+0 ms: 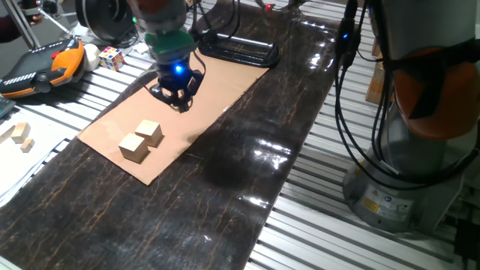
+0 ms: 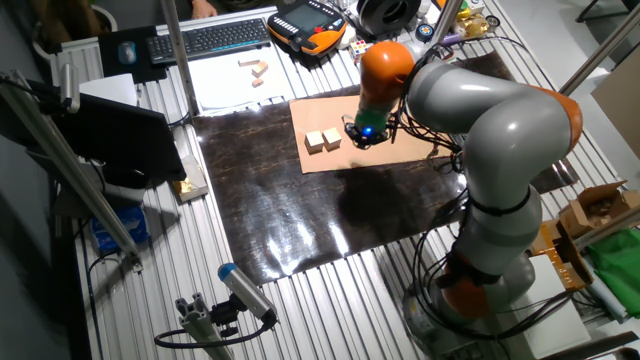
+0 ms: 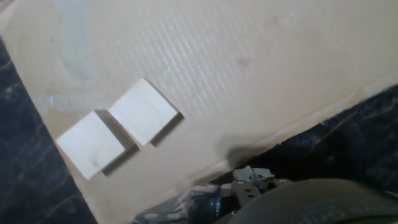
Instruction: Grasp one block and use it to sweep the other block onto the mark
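Observation:
Two pale wooden blocks lie side by side on a cardboard sheet (image 1: 225,82), touching at a corner: one (image 1: 148,131) (image 2: 332,138) (image 3: 144,111) and the other (image 1: 135,147) (image 2: 315,142) (image 3: 91,144). My gripper (image 1: 180,101) (image 2: 365,135) hovers over the cardboard, well apart from the blocks and on the side of the first one. It holds nothing. Its fingers look dark and bunched, and they are shut. The tiny black mark does not show in any view.
The cardboard lies on a dark mat (image 1: 225,187). A multicoloured puzzle cube (image 1: 111,58), an orange teach pendant (image 1: 45,67) and spare small wooden pieces (image 1: 19,135) lie off the mat. A black frame (image 1: 236,51) sits at the cardboard's far end.

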